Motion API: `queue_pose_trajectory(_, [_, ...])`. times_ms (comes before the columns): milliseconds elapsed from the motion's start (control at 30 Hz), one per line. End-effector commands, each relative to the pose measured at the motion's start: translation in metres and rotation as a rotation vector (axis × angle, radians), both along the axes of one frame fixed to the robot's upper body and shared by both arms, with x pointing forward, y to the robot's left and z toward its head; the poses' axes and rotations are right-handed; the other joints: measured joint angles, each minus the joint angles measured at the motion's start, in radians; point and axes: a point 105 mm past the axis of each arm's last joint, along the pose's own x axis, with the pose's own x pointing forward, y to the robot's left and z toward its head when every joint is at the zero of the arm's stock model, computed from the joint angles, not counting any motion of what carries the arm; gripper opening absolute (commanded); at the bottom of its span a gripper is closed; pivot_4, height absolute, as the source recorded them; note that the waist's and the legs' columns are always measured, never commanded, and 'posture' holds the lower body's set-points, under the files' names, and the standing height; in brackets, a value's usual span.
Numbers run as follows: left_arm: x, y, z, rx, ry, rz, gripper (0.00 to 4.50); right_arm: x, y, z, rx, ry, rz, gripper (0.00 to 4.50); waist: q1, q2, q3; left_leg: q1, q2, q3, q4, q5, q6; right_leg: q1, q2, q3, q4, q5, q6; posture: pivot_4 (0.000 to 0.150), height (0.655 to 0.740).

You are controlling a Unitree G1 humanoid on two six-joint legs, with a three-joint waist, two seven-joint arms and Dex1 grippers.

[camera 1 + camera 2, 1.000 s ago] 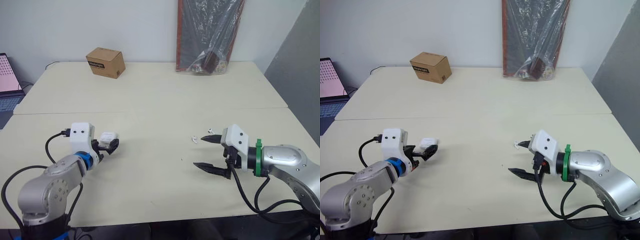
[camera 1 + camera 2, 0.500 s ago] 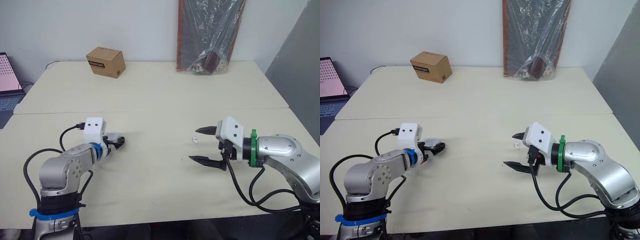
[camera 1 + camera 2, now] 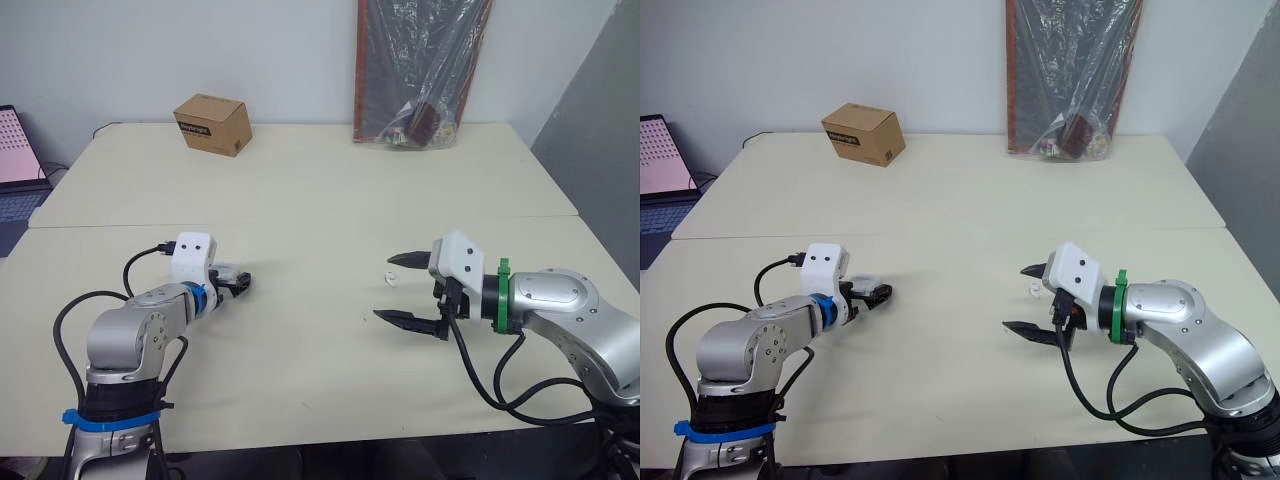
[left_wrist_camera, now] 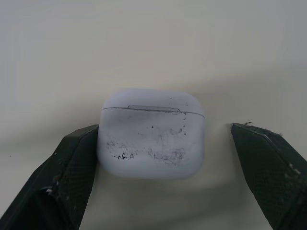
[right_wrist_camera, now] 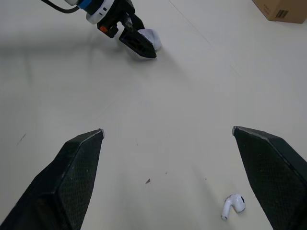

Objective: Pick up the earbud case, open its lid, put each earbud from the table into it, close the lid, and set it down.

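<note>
Looking over the pale table (image 3: 300, 200) from the head cameras: there's a laptop (image 3: 15, 160) poking in at the far left edge of the frame, and a small cardboard box (image 3: 211, 124) sits at the upper left, near the wall. Lower left of centre is the left gripper (image 3: 238, 283), reaching low across the tabletop with the white earbud case (image 4: 151, 140) sitting between its two black fingers. In the left wrist view the case rests on the table with its lid down, seam line showing across the upper part. One finger is right up against the case's side, while the other stands off with a clear gap, so that gripper is released rather than squeezing anything. Moving right, just past the middle of the frame, a white earbud (image 5: 233, 205) lies on the table by itself, well apart from the case. The right gripper (image 5: 167, 130) is held well above the table, coming in from the lower right, its fingers spread wide and holding nothing. In the head views the earbud looks close to the upper finger, but they don't touch. At the upper right a plastic-wrapped dark bundle (image 3: 420, 70) leans against the wall.
</note>
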Motion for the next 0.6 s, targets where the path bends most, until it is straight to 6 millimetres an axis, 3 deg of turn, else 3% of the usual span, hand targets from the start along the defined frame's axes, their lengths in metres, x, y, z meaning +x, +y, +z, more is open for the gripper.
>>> queue_pose_trajectory(33, [-0.0019, -0.0031, -0.0071, 0.005, 0.027, -0.026, 4.49, -0.0052, 0.0057, 0.0170, 0.040, -0.051, 0.026, 4.50, 0.000, 0.000, 0.000, 0.000, 0.000, 0.000, 0.000, 0.000, 0.000, 0.000, 0.000, 0.000, 0.000, 0.000, 0.000, 0.150, 0.7400])
queue_pose_trajectory(300, [-0.0032, -0.0044, -0.0090, -0.001, 0.031, -0.037, 4.49, -0.0056, 0.0054, 0.0179, 0.043, -0.050, 0.022, 4.50, 0.000, 0.000, 0.000, 0.000, 0.000, 0.000, 0.000, 0.000, 0.000, 0.000, 0.000, 0.000, 0.000, 0.000, 0.000, 0.150, 0.7400])
queue_pose_trajectory(400, [-0.0027, -0.0046, -0.0081, -0.001, 0.020, -0.040, 3.89, -0.0050, 0.0054, 0.0175, 0.042, -0.051, 0.020, 4.50, 0.000, 0.000, 0.000, 0.000, 0.000, 0.000, 0.000, 0.000, 0.000, 0.000, 0.000, 0.000, 0.000, 0.000, 0.000, 0.150, 0.7400])
queue_pose_trajectory(533, [-0.0026, -0.0041, -0.0082, 0.004, 0.020, -0.040, 2.77, -0.0044, 0.0053, 0.0166, 0.040, -0.052, 0.019, 4.50, 0.001, 0.000, 0.000, 0.000, -0.001, 0.000, 0.000, 0.000, 0.000, 0.000, -0.001, 0.000, 0.000, 0.000, 0.000, 0.150, 0.7400])
queue_pose_trajectory(600, [-0.0025, -0.0036, -0.0086, 0.008, 0.020, -0.038, 2.77, -0.0041, 0.0053, 0.0161, 0.039, -0.051, 0.018, 4.50, 0.001, 0.000, 0.000, 0.000, -0.001, 0.000, 0.000, 0.000, 0.000, 0.000, -0.001, 0.000, 0.000, 0.000, 0.000, 0.150, 0.7400])
